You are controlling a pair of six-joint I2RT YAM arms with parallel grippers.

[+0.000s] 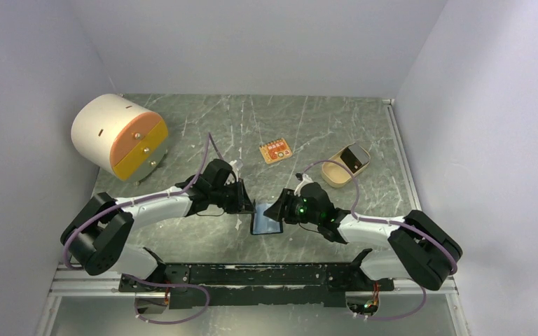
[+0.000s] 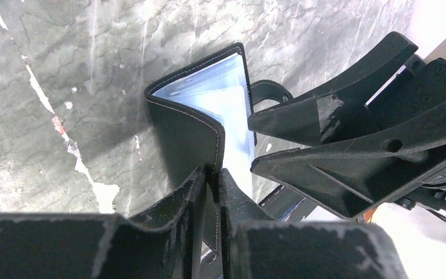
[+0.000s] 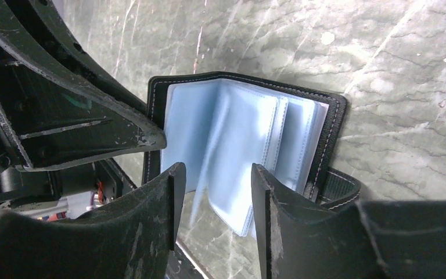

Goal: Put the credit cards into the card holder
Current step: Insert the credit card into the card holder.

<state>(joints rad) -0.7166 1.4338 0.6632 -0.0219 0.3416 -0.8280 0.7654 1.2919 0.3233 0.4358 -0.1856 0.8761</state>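
The black card holder (image 1: 266,221) stood open on the marbled table (image 1: 322,119) between the arms. The left gripper (image 2: 212,174) pinched its cover edge, while the right gripper (image 3: 215,171) was spread around the bluish pockets (image 3: 232,128). A credit card (image 1: 354,158) lay in the tan tray (image 1: 333,178).

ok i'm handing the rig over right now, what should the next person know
Left end effector: shut on the black cover of the wallet, holding it open.
Right end effector: open, fingertips either side of the clear sleeves, gripping nothing.
Cards: one dark card lies in the tan tray; none seen in the wallet.
Done: wallet is open.
Left: fetch the card and slide it into a sleeve.
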